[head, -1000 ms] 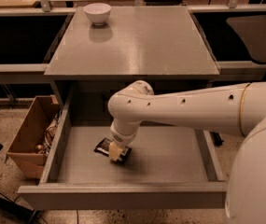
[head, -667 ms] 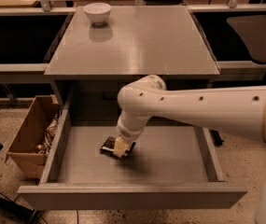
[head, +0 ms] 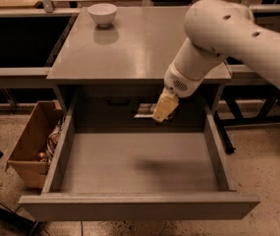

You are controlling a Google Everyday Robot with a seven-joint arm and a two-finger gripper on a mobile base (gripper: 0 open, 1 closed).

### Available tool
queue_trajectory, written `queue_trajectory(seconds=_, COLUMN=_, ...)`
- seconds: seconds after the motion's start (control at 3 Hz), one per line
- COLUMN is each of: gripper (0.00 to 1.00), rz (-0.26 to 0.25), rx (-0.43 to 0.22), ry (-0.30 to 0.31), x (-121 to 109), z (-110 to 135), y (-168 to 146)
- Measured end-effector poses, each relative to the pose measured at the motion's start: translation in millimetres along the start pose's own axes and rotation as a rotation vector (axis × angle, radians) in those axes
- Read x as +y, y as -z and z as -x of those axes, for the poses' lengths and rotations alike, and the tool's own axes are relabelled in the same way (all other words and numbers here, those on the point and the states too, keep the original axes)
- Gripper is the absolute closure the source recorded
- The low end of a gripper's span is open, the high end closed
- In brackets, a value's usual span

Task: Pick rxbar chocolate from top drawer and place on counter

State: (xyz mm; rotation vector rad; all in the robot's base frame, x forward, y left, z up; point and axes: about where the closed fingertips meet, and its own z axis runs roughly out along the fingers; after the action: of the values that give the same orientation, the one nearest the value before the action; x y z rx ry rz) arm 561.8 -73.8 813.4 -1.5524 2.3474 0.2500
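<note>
Your gripper [head: 161, 115] hangs above the top drawer [head: 139, 208] near its back, just below the counter [head: 144, 43] front edge, fingers clamped on the rxbar chocolate [head: 142, 115], which pokes out left, long axis approx parallel to that edge, so counter lies up & behind.

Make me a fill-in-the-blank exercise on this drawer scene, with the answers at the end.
1. On the counter, the white bowl stands at the far ___ corner.
2. The top drawer is pulled ___.
3. The gripper, jaws shut on the rxbar chocolate, hangs ___ the drawer.
4. The cardboard box sits on the ___ beside the drawer.

Missing words: left; open; above; floor.
</note>
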Motion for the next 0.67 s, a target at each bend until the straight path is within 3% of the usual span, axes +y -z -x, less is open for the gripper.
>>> queue_trajectory(seconds=0.33, gripper=1.0, rz=0.027, rx=-0.014, ry=-0.003, x=-25, z=-1, y=53)
queue_trajectory(seconds=0.67, gripper=1.0, rz=0.04, rx=-0.069, ry=-0.078, x=-56, z=11, y=85)
